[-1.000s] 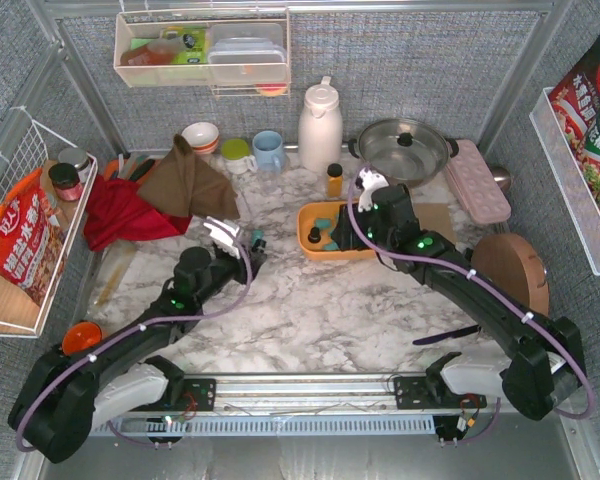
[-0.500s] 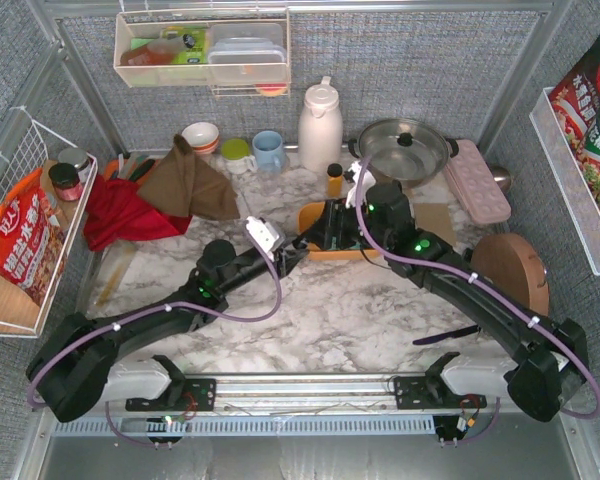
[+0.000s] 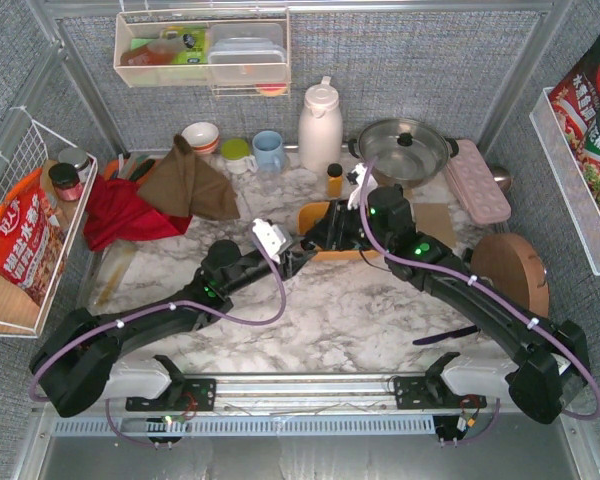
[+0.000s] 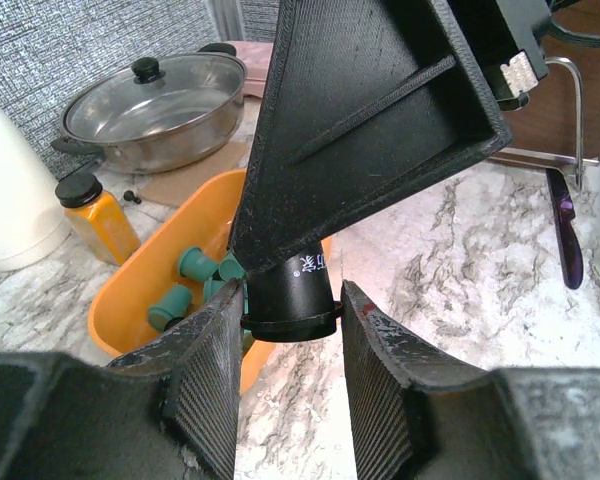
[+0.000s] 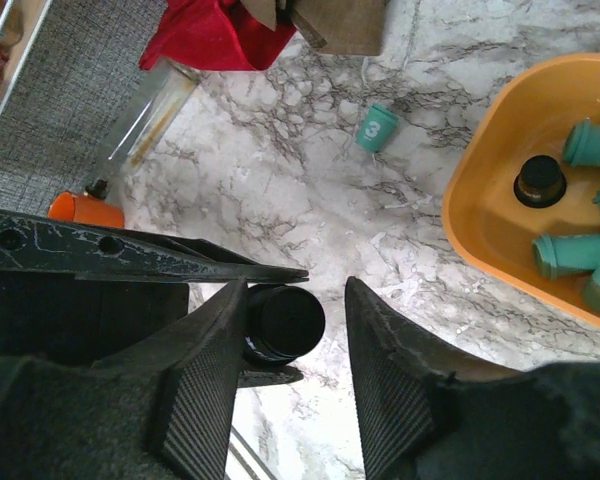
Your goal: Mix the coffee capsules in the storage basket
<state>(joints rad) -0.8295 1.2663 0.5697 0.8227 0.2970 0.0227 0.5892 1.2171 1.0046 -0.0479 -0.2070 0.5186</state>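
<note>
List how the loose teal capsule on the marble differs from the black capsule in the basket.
Marking: the loose teal capsule bears a pale 3; the black capsule looks plain.
Place: the teal one lies on the marble table, outside the orange basket; the black one sits inside it.
Pose: teal on its side, black apparently upright.
Both are small tapered pods.

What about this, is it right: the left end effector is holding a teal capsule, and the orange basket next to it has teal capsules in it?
Not quite. The capsule in the left end effector is black, not teal; the left wrist view shows it. The orange basket next to it does have teal capsules in it.
</note>
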